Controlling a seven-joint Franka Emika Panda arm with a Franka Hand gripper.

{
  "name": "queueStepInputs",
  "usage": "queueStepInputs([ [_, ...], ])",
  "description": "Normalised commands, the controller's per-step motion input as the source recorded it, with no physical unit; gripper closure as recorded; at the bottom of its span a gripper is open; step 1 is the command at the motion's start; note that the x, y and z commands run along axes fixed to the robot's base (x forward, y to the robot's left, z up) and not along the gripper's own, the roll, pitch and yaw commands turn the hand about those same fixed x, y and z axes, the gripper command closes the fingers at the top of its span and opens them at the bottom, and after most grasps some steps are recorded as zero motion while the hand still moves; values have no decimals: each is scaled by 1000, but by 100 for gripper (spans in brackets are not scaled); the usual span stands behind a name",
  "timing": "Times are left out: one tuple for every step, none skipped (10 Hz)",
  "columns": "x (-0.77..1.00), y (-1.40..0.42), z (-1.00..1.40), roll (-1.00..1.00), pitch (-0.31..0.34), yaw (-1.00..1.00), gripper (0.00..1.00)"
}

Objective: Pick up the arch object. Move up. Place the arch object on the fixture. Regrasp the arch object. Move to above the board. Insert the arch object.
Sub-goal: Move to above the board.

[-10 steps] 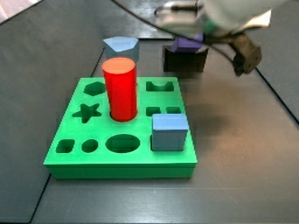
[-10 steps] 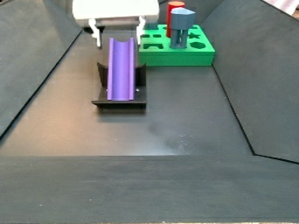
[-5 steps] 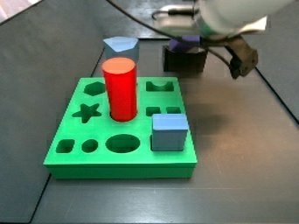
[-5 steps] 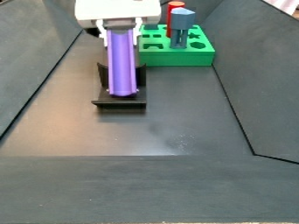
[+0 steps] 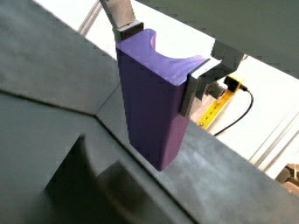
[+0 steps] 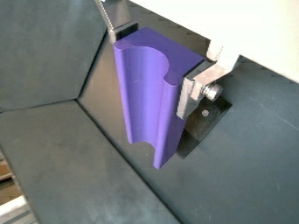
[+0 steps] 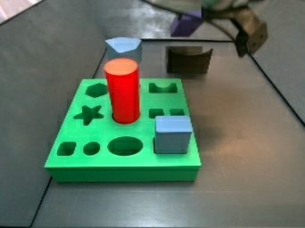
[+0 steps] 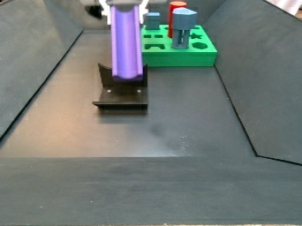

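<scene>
The arch object hangs at a slant, clear above the fixture, clamped between the gripper's two fingers at its notched end. Bare dark floor lies open around the fixture. Beyond stands the one board, carrying one red cylinder and one blue-grey cube; one pale blue pentagon piece stands in it too.
</scene>
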Motion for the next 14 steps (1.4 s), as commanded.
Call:
queueStepInputs([
  [-137,8,1000,-38,45,13,100],
  [-133,6,1000,-37,51,18,100],
  [-128,4,1000,-36,50,24,100],
  [-122,3,1000,-34,47,29,100],
  [-116,-1,1000,-34,45,34,100],
  [-110,-1,1000,-34,42,35,100],
  [-105,-5,1000,-38,36,34,100],
  [-104,-7,1000,-37,36,35,100],
  [-95,-8,1000,-39,30,31,100],
  [-66,-9,787,-38,32,29,100],
  [-48,-12,611,-39,40,26,100],
  [-28,-14,439,-38,51,23,100],
  [-11,-15,266,-38,68,25,100],
  [-377,-1000,37,-1000,-16,-86,100],
])
